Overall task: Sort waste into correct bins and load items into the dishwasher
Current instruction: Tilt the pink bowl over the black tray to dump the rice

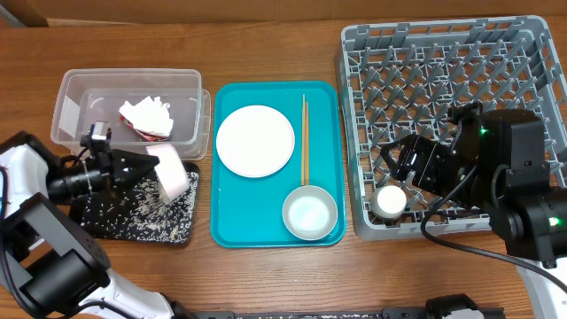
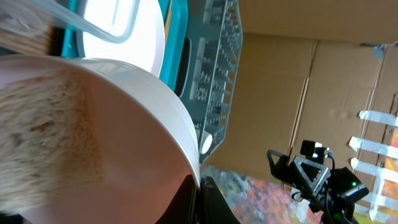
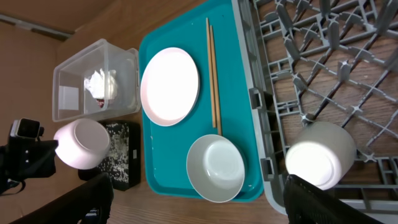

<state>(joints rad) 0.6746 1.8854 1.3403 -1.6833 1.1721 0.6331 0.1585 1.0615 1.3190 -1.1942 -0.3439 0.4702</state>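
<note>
While left fingers (image 1: 133,163) tilt pink bowl (image 1: 173,174) over black tray (image 1: 189,227), rice (image 2: 43,137) perhaps inside

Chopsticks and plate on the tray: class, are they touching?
Apart. The right wrist view shows a strip of bare teal tray between the chopsticks and the plate along their whole length.

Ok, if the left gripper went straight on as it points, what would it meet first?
The left gripper points toward the teal tray, with the pink bowl it holds leading. First in line is that tray's near rim, then the plate. Height is unclear, so it might pass above the rim.
</note>
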